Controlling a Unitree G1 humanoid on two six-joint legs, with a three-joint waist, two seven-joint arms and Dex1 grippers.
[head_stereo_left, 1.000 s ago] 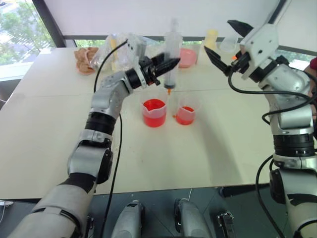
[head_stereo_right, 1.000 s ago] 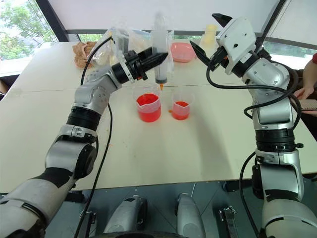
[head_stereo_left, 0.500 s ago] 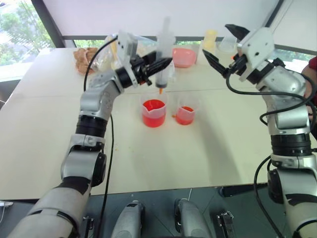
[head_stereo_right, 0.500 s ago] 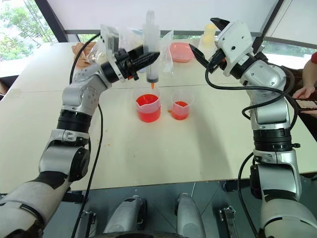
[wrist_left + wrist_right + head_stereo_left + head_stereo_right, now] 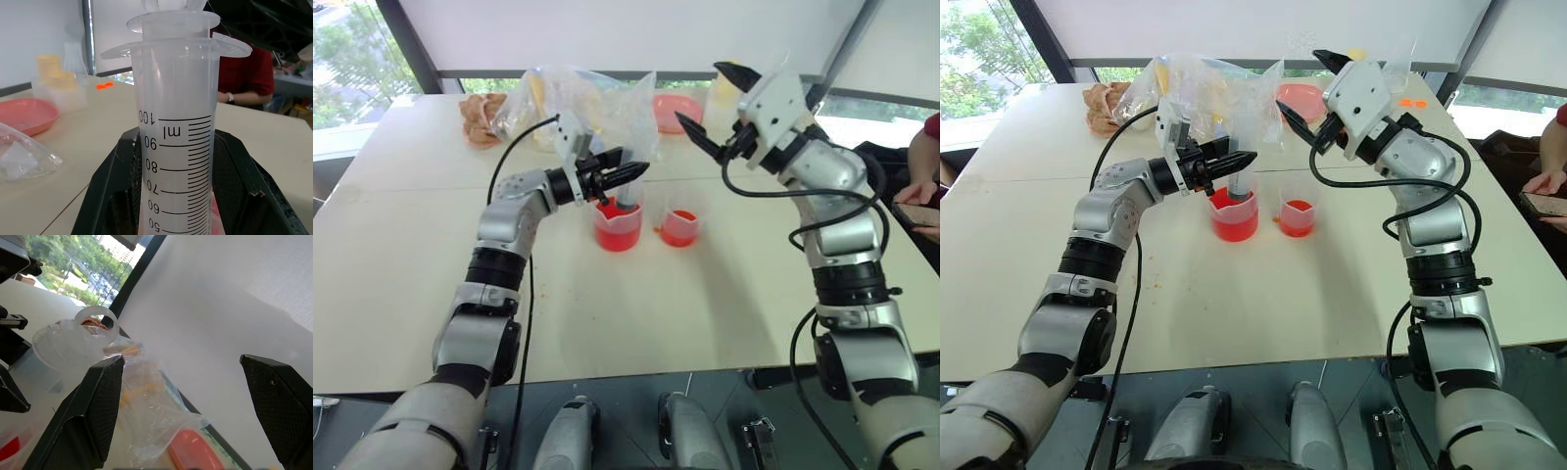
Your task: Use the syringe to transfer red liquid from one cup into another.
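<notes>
left gripper (image 5: 1234,162): squeezed tight around the syringe (image 5: 176,147), holding it straight up | syringe tip: down inside the bigger cup (image 5: 1234,213) of red liquid (image 5: 1232,227) | smaller cup (image 5: 1298,217): just right of that | right gripper (image 5: 1304,90): fingers wide apart, holding nothing, above the syringe's right side

light: bright daylight, rear windows | shadows: soft | focus: sharp
</notes>
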